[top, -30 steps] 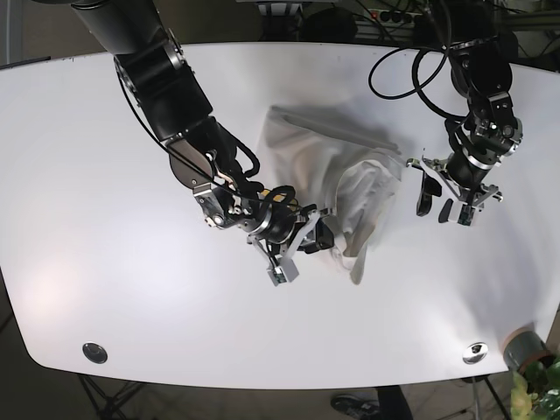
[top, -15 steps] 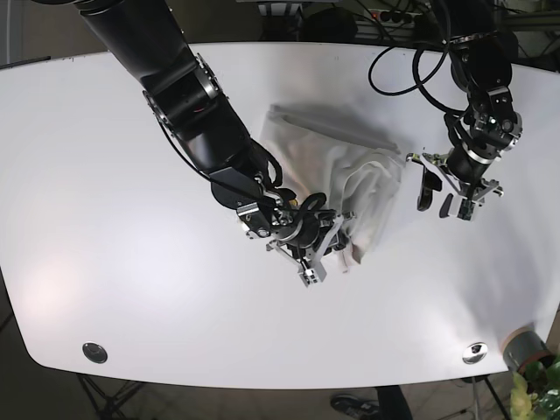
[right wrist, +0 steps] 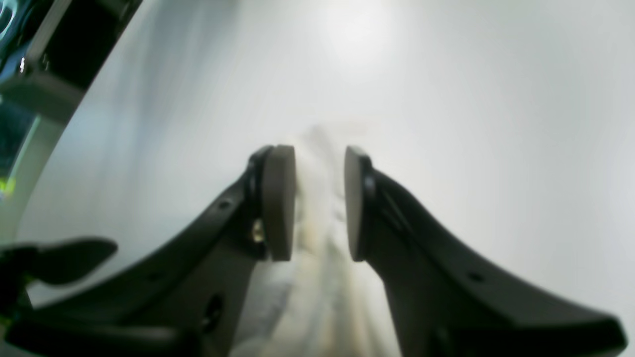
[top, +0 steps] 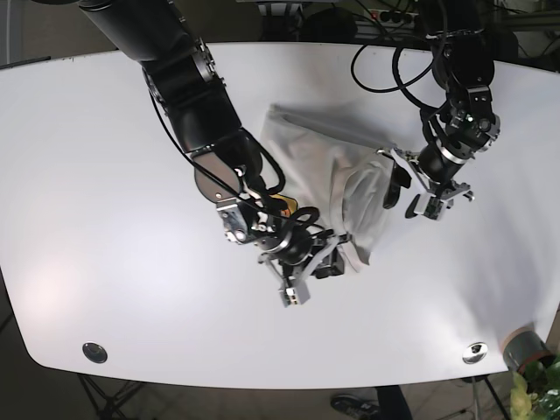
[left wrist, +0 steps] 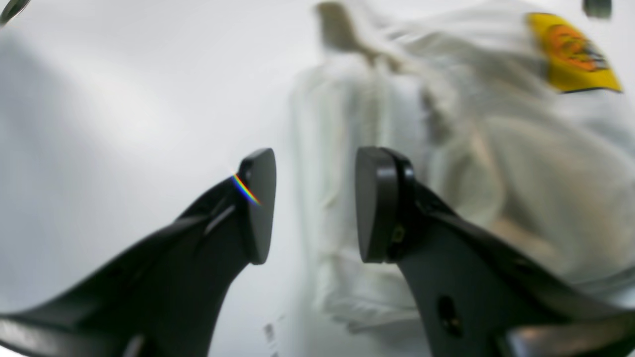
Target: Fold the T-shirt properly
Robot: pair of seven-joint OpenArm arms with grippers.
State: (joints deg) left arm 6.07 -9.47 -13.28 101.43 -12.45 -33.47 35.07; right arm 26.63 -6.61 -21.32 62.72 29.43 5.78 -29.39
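Note:
The white T-shirt lies crumpled at the table's middle, with a yellow print on it. My right gripper is well above the table at the shirt's near edge. In the right wrist view its pads stand close together with a bunched fold of the T-shirt beyond them. My left gripper hangs open at the shirt's right edge. In the left wrist view that gripper has its fingers partly open over the edge of the T-shirt, touching nothing that I can see.
The white table spreads wide on the left and front. Two metal discs sit near the front edge. A pot with a plant stands off the front right corner. Black cables loop at the back right.
My left gripper has moved left, up to the shirt's right edge. My right gripper has gone right and slightly nearer, and the shirt's hanging lower tail has bunched up shorter.

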